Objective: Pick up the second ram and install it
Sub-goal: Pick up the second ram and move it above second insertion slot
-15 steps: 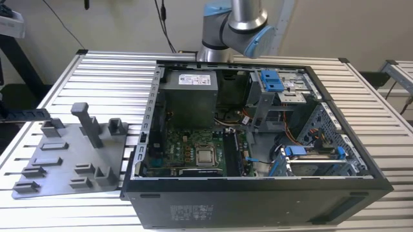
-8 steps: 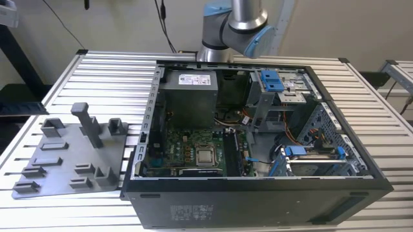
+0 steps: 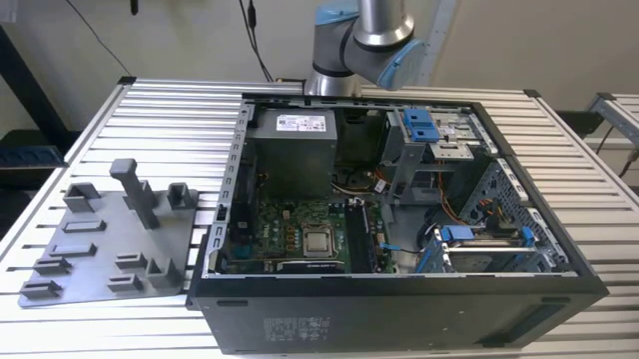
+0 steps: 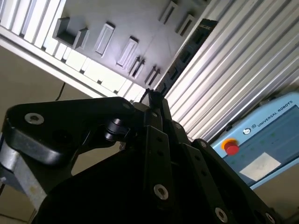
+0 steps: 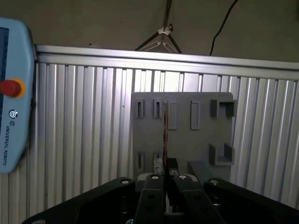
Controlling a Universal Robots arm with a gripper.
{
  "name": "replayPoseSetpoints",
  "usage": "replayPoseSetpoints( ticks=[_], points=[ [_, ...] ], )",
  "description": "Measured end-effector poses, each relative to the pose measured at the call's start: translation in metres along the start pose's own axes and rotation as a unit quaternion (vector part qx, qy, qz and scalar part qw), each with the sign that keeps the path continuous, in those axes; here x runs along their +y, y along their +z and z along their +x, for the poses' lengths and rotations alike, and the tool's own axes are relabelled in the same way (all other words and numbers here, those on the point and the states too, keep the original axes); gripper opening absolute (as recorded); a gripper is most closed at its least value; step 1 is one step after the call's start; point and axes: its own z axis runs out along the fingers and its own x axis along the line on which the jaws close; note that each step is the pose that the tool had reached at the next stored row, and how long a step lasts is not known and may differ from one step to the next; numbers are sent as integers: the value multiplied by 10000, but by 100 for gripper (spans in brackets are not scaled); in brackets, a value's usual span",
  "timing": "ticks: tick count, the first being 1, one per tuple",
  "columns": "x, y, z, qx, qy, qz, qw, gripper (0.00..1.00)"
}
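My black gripper (image 5: 164, 181) is closed on the second ram (image 5: 164, 135), a thin dark memory stick seen edge-on in the first wrist view and clamped across its flat faces at one end. I judge it light, stiff and brittle, so a steady hold clear of the contact edge suits it, with no twisting. It hangs over the grey plastic holder tray (image 5: 187, 140) on the slatted aluminium table (image 5: 84, 130); my wrist points down, and my grey-and-blue arm (image 3: 364, 37) stands at the table's far edge.

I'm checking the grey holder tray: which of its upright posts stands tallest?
The slim capped post near the middle of the grey holder tray; the blocks around it are all far shorter.
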Motion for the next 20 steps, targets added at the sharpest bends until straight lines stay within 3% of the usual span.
replayPoseSetpoints(
  ticks=[8, 20],
  points=[
    [1, -138, 0, 0, 0, 0, 10000, 14],
    [-8, -143, 0, 1, -1, -1, 10000, 14]
  ],
)
